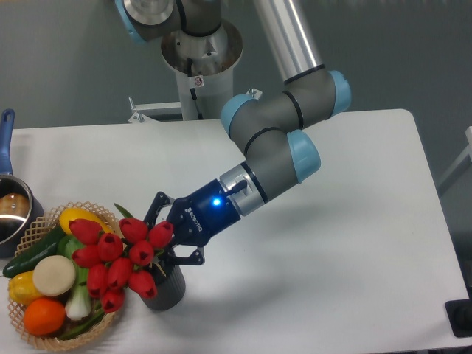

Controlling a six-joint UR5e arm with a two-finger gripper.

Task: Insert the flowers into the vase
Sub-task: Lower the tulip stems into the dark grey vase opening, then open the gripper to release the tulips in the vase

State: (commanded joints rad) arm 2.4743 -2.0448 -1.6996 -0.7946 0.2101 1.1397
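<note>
- Your gripper (166,234) is clamped on the flowers (116,257), stems tilted, heads leaning left.
- The vase (164,287) mouth sits directly below.

You are looking at a robotics lab or test cell rather than a home: the arm (273,140) rises from a round metal pedestal (200,55) bolted behind a plain white table (354,243), against a bare grey wall (66,59). The things set out read as staged props, with a wicker basket (37,324) of toy-like fruit and vegetables and a steel pot (11,214) with a blue handle at the table's edge. Its blue-lit gripper (158,236), marked with a maker's name, fits a research rig too.
</note>
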